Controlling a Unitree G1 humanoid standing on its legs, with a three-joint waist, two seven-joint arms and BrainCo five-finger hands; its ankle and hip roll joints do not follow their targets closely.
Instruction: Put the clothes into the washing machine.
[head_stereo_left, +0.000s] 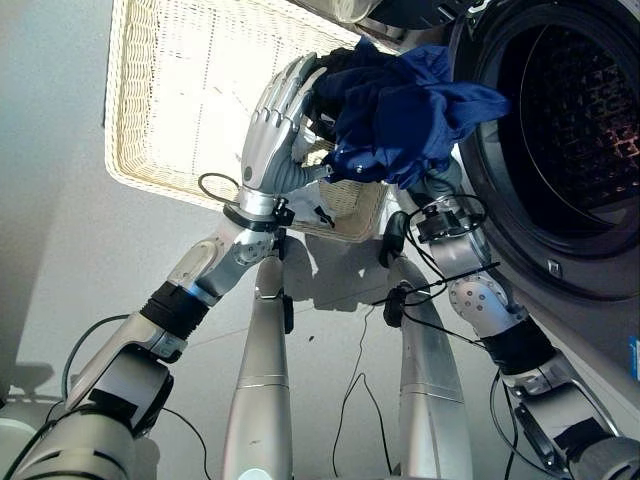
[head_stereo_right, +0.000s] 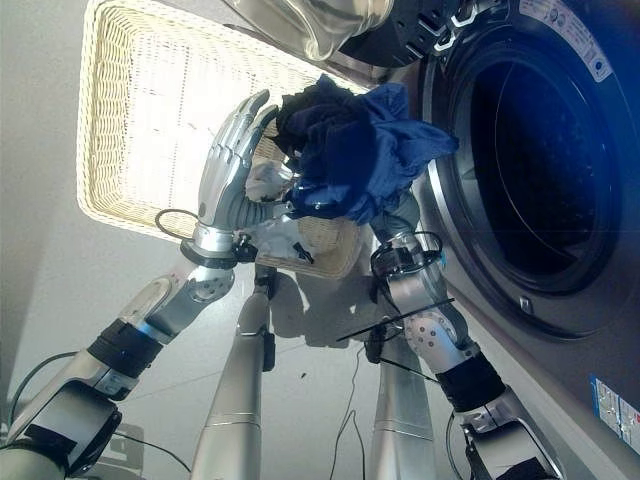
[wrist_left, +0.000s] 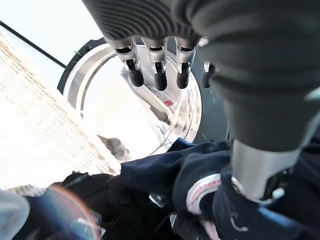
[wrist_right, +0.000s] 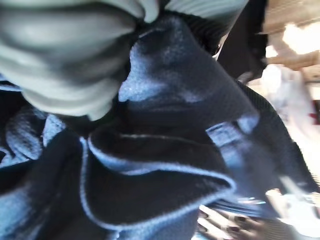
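Left eye view: clothes (head_stereo_left: 400, 120) above basket (head_stereo_left: 160, 110)

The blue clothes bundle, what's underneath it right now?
Under the blue clothes the right arm rises from below; its hand is buried in the cloth, so its fingers are hidden. The left hand presses the bundle's side, over the wicker basket, beside the washing machine.

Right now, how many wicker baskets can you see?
1: the wicker basket lies on the floor left of the washing machine, behind the left hand. The blue clothes may hide more.
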